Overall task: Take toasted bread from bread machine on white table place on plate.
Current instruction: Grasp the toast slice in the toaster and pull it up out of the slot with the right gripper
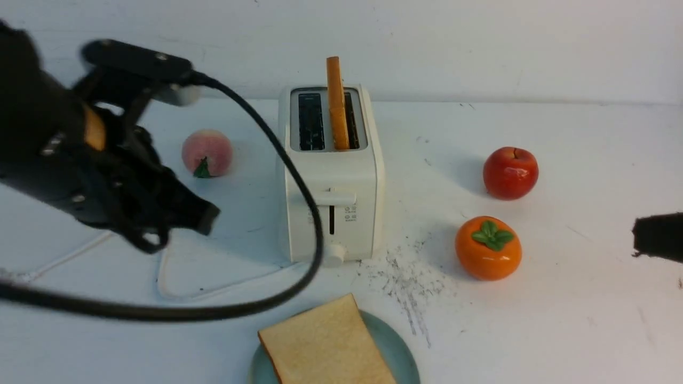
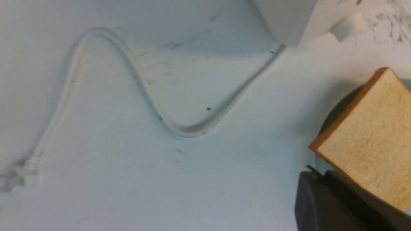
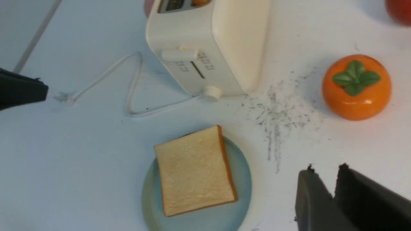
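Observation:
The cream-white bread machine [image 1: 331,181] stands mid-table, and one slice of toasted bread [image 1: 336,104] sticks upright out of its right slot. A second slice [image 1: 325,346] lies flat on the pale blue-green plate [image 1: 400,354] at the white table's [image 1: 560,320] near edge. My left gripper [image 1: 205,217] hangs left of the toaster, shut and empty; its wrist view shows the closed tips [image 2: 316,173] beside the plated slice [image 2: 369,138]. At the far right my right gripper [image 1: 659,237] holds nothing. Its tips [image 3: 324,170] stand slightly apart, right of the plate [image 3: 239,192].
A peach [image 1: 207,153] sits left of the toaster. A red apple [image 1: 510,173] and an orange persimmon [image 1: 488,248] sit to its right. The toaster's white cord [image 1: 176,288] loops over the table on the left. Grey scratch marks [image 1: 408,277] lie between toaster and persimmon.

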